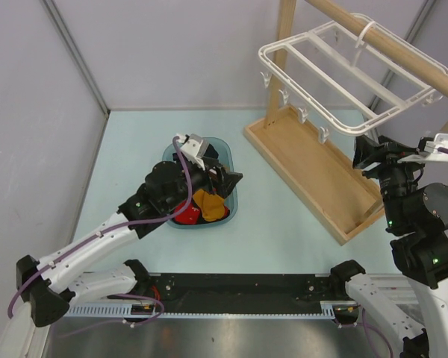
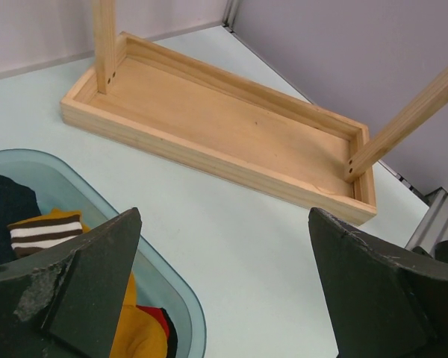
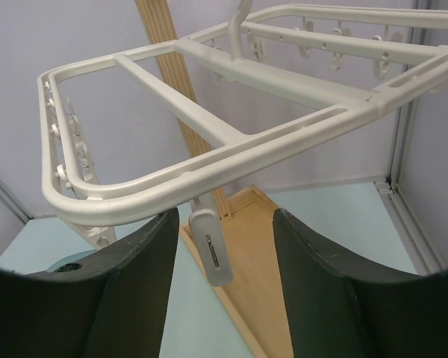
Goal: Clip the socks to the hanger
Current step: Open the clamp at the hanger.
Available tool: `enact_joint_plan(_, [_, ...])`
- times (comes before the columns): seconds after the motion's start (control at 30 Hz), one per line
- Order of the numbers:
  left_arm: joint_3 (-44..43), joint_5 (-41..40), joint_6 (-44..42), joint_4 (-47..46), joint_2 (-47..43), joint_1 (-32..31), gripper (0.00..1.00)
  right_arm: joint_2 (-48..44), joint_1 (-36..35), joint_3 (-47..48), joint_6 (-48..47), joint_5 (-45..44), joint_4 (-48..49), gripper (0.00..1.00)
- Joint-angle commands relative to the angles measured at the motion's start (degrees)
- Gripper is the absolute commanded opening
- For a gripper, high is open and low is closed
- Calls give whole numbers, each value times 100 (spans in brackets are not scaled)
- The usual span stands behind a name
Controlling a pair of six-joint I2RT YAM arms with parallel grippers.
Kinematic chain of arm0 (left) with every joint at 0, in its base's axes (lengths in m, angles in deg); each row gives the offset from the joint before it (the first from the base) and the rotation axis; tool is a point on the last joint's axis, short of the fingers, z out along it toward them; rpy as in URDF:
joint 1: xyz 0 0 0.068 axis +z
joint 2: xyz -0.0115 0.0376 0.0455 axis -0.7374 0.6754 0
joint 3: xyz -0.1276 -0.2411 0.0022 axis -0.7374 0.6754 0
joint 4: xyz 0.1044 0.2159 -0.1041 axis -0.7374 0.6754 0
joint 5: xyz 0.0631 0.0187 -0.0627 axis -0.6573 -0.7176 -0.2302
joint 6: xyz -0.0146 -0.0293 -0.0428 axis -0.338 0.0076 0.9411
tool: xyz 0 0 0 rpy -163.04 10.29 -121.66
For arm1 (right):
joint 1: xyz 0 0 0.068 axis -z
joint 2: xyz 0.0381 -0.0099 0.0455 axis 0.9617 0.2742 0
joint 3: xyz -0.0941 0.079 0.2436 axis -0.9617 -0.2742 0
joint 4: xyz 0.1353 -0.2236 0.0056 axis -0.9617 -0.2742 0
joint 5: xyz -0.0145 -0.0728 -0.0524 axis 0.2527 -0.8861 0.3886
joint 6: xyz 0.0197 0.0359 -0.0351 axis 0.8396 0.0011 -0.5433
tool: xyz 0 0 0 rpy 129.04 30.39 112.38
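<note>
Mustard-yellow socks [image 1: 210, 203] lie in a translucent blue bin [image 1: 232, 198] with red and navy socks. In the left wrist view a mustard sock [image 2: 137, 330] and a dark cuff striped white [image 2: 48, 233] show in the bin [image 2: 166, 277]. My left gripper [image 1: 225, 180] [image 2: 225, 220] is open and empty over the bin's right edge. The white hanger [image 1: 343, 82] [image 3: 209, 177] hangs by its hook from the wooden rod. My right gripper [image 1: 363, 156] [image 3: 225, 218] is open just under the hanger's near corner. One dangling clip [image 3: 212, 250] hangs between its fingers without touching them.
The wooden rack's tray base [image 1: 313, 168] [image 2: 231, 127] lies on the table right of the bin, with uprights and a round rod [image 1: 392, 45] above. Grey walls close the back and sides. A black rail [image 1: 239, 287] runs along the near edge.
</note>
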Motion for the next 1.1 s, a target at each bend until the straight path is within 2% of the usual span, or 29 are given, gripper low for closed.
enact_joint_plan(0.0, [-103, 169, -155, -364, 101, -131, 100, 51, -2, 231, -99, -121, 214, 55])
enact_joint_plan(0.2, [-191, 308, -269, -469, 224, -263, 100, 94, -2, 231, -170, -113, 144, 43])
enact_joint_plan(0.67, [-305, 617, -471, -961, 550, -527, 100, 191, -2, 231, -240, -289, 29, 33])
enact_joint_plan(0.9, [-208, 793, -1111, -2226, 909, -895, 100, 191, -2, 223, -126, -113, 64, 26])
enact_joint_plan(1.07, [-523, 951, -1447, -3236, 1628, -1133, 100, 174, -2, 223, -73, 28, 82, 21])
